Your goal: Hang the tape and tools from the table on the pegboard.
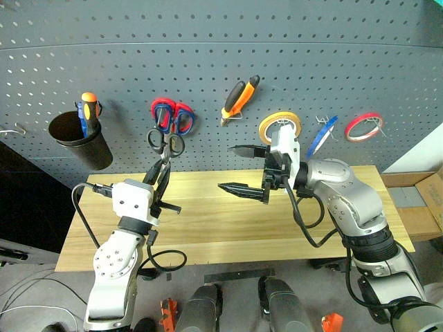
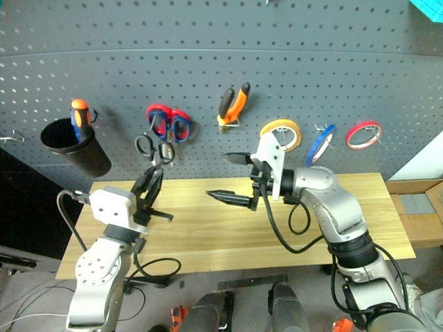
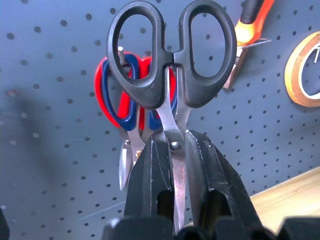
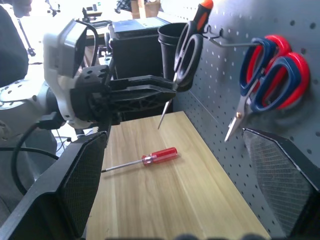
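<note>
The small black-handled scissors with silver blades point(image 1: 165, 145) sit left of centre, loops up toward the dark grey perforated pegboard point(image 1: 208, 41) — presumably ready for a hook. The left gripper point(image 1: 161, 181) has its fingers clamped on the blades. The right gripper point(image 1: 243, 169) stands wide apart, empty, above the light wooden bench point(image 1: 228, 221) — where the slim red-handled screwdriver point(image 4: 150, 158) lies.

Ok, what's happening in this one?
The robot is hanging tools on the pegboard. Its left gripper is shut on the black-handled scissors, holding them handles-up in front of the board near the red-and-blue scissors. The right gripper is open and empty, held over the table. The pliers and blue tape already hang on the board, with yellow and red tape rings alongside. The red-handled screwdriver lies on the table.
</note>
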